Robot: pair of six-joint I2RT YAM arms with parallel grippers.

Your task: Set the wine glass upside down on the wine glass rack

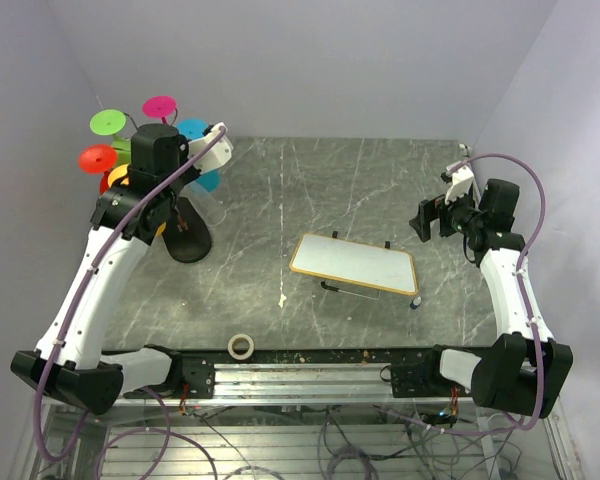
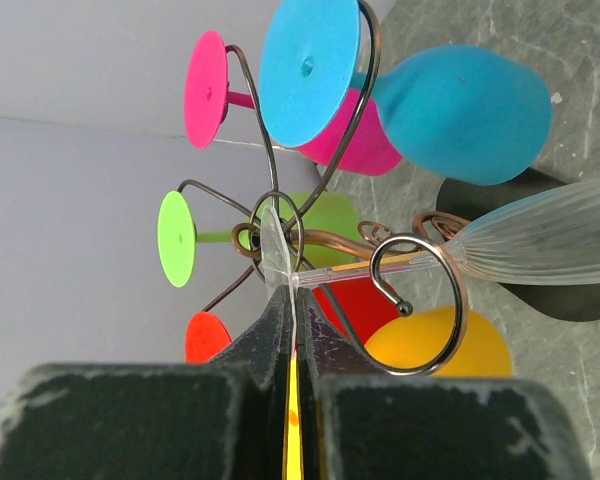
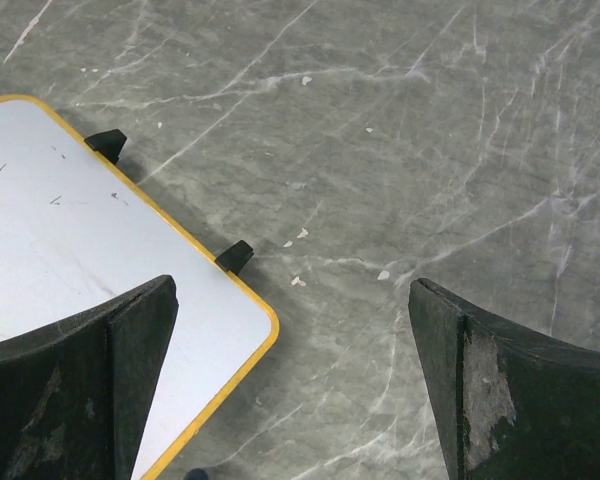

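Clear wine glass [image 2: 540, 240] foot pinched in left gripper [image 2: 292, 292], right gripper [image 3: 292, 300] spread wide, empty

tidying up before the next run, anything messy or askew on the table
Small white flecks lie scattered on the grey marbled table beside the yellow-rimmed white board, which sits skewed to the table edge.

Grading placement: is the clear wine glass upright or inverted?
Inverted: the clear wine glass is oriented like the hung coloured glasses, foot pinched in the left tool.
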